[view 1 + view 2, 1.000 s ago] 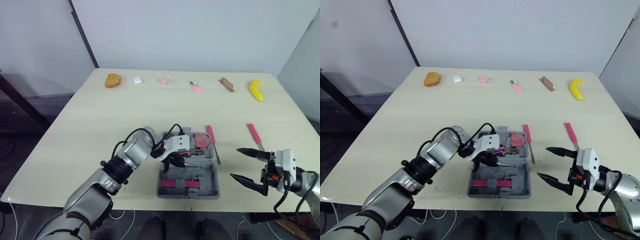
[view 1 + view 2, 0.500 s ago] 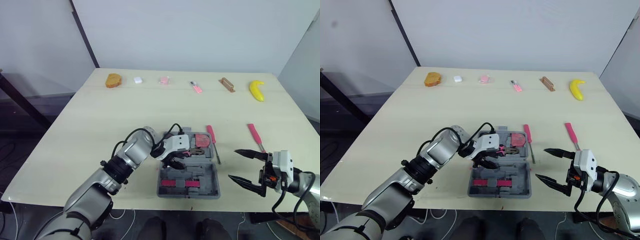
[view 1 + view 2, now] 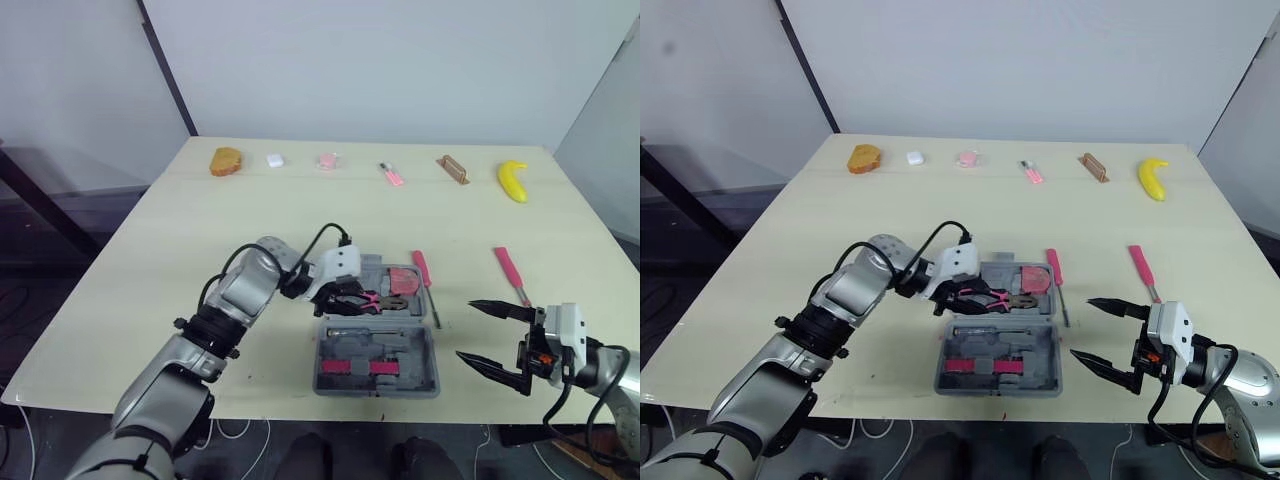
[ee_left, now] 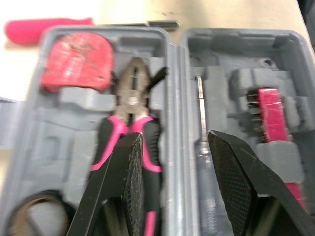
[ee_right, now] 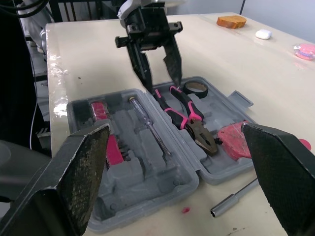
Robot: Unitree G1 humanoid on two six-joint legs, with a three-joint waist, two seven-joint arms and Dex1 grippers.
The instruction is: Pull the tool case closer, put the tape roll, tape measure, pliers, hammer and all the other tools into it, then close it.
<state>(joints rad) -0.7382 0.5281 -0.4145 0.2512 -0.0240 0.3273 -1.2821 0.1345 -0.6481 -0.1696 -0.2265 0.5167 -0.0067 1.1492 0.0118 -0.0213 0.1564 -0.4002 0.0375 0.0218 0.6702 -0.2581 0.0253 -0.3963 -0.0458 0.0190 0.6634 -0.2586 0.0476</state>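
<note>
A grey plastic tool case (image 3: 425,350) lies open and flat on the pale wooden table (image 3: 250,220), close to its near edge. The left tool (image 3: 350,295) hovers over the left part of the case's far half. Its two black fingers (image 4: 128,167) are spread moderately apart and grip nothing.

Directly under and just ahead of that tool, pliers with pink-and-black handles (image 4: 133,113) lie in their moulded slot, handles toward the tool, jaws pointing toward a red tape measure (image 3: 404,280) seated in the far half's right corner. A black tape roll (image 5: 196,88) sits in the far half's left corner, beside the pliers' handles. In the near half rest a slim screwdriver with a clear handle (image 5: 147,120) and a red bit holder (image 3: 358,368).

The right tool (image 3: 468,330) hangs to the right of the case near the table's front edge, apart from it, fingers spread wide and empty.

On the table just right of the case lies a pink-handled screwdriver (image 3: 422,268). A second pink-handled tool (image 3: 507,268) lies further right, beyond the right tool.
</note>
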